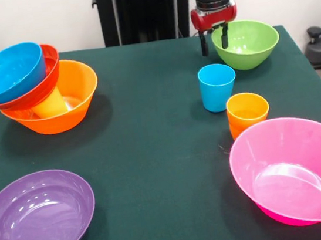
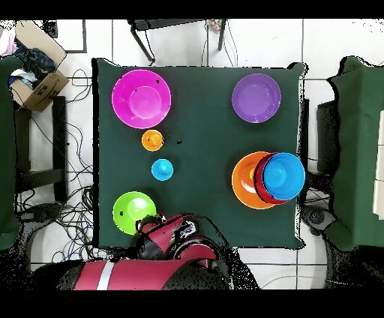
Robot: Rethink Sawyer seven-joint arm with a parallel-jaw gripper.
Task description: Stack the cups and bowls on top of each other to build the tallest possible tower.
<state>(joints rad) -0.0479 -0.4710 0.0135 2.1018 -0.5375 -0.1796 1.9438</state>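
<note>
My gripper (image 1: 214, 42) stands open over the left rim of the green bowl (image 1: 248, 43), one finger inside the rim and one outside. In front of it stand a blue cup (image 1: 217, 87) and the orange cups (image 1: 247, 113), nested as one. The tower at the left is a big orange bowl (image 1: 79, 86) holding a yellow cup (image 1: 52, 104). A red-orange bowl (image 1: 30, 98) and a blue bowl (image 1: 6, 72) lean tilted on top of it. The pink bowl (image 1: 297, 170) and the purple bowl (image 1: 37, 219) sit apart near the front edge.
In the overhead view the arm (image 2: 176, 238) covers the gripper beside the green bowl (image 2: 131, 211). The tower (image 2: 244, 184) overhangs the table's right edge there. The dark green table (image 1: 149, 127) ends close behind the green bowl.
</note>
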